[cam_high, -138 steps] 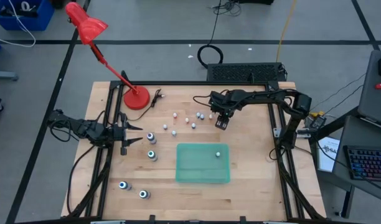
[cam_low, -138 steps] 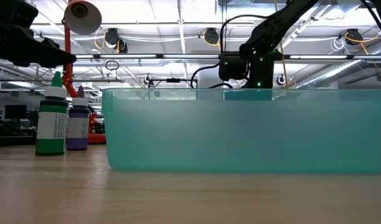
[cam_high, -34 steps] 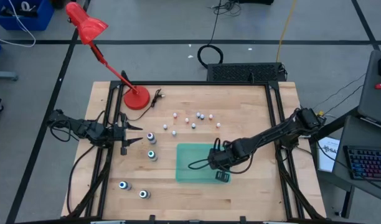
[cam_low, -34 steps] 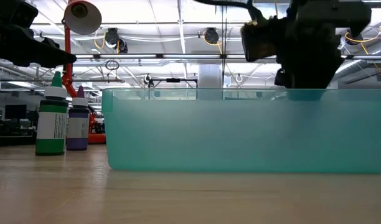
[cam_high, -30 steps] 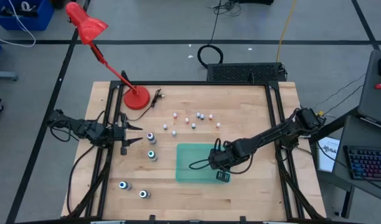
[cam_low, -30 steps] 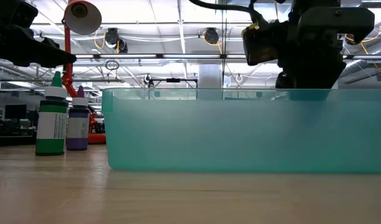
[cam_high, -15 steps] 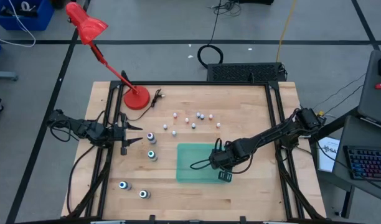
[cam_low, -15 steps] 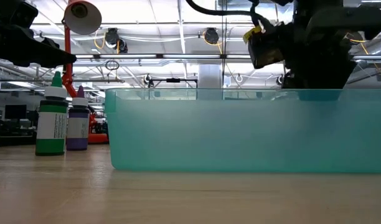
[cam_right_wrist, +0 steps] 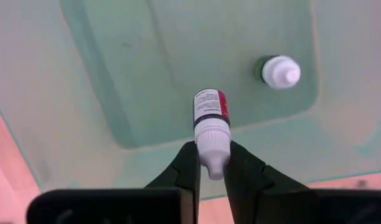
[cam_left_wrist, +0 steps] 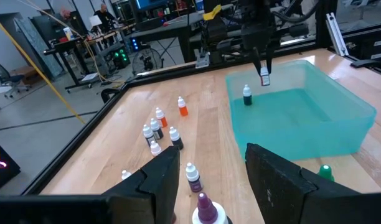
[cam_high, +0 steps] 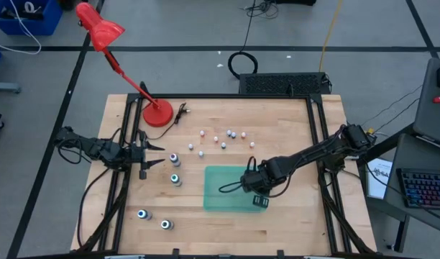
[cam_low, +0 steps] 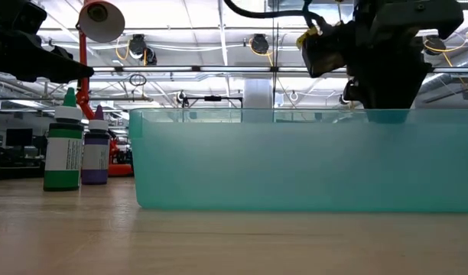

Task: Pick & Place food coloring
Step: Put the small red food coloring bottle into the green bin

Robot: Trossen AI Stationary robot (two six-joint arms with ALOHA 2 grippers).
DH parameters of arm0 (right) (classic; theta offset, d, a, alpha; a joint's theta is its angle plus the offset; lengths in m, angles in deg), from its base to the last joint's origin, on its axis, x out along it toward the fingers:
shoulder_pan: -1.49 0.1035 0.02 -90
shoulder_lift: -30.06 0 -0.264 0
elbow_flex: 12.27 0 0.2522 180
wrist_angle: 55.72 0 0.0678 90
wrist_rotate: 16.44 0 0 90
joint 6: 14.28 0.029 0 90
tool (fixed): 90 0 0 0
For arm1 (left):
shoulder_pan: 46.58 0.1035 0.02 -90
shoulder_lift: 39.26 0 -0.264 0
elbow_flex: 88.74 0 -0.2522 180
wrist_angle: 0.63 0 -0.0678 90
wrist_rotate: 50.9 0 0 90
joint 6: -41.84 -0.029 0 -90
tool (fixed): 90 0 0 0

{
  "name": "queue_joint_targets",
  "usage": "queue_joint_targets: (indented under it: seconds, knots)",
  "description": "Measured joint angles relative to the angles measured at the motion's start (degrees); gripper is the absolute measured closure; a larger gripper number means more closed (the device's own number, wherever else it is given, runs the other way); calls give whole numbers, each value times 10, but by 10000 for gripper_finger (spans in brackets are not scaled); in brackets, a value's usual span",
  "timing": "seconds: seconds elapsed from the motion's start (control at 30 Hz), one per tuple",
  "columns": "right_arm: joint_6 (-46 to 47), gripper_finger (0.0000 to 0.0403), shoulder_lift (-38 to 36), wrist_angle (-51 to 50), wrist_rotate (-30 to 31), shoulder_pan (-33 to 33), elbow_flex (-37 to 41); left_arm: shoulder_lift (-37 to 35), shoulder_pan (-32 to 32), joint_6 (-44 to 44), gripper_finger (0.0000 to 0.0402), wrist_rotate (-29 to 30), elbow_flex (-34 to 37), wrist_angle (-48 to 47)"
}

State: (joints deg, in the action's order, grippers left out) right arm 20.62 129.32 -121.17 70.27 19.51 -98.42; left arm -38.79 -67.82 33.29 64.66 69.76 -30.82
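Note:
The food coloring is a set of tiny bottles. Several small ones (cam_high: 223, 140) stand on the wood at the far middle, and bigger ones (cam_high: 175, 169) stand at the left. A teal bin (cam_high: 223, 191) holds one upright small bottle (cam_right_wrist: 281, 71). My right gripper (cam_right_wrist: 212, 155) hangs over the bin's near right part, shut on another small bottle (cam_right_wrist: 209, 112) with a red label. In the low view the bin's wall hides its fingertips. My left gripper (cam_left_wrist: 209, 177) waits open at the table's left edge, above a purple-topped bottle (cam_left_wrist: 206, 208). My right gripper pinches the bottle's white cap (cam_right_wrist: 213, 146) between its two fingers. The fingers come from above, pointing steeply down. The bottle (cam_left_wrist: 264, 78) hangs below them, bottom down, clear of the bin's floor.
A red desk lamp (cam_high: 157, 114) stands at the far left corner. A green bottle (cam_low: 63, 149) and a purple one (cam_low: 95, 154) stand left of the bin in the low view. Bare wood lies near the front edge and right of the bin.
My right gripper has shut on the small bottle and moved it over the bin, where it hangs clear of the floor.

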Motion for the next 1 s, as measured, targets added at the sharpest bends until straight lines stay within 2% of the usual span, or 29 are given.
queue_joint_targets:
  seconds: [0.37, 0.67, 0.87, 1.0]
  knots:
    - [-40, 365, 62, 43, -58, 1, 1, 0, 0, 0, 215, 0, 0, 0]
    - [-41, 363, 64, 47, -58, 1, 0, 0, 0, 0, 215, 0, 0, 0]
    - [-28, 309, 64, 52, -59, 0, 0, 0, 0, 0, 215, 0, 0, 0]
    - [-26, 294, 63, 61, -60, 0, -1, 0, 0, 0, 215, 0, 0, 0]
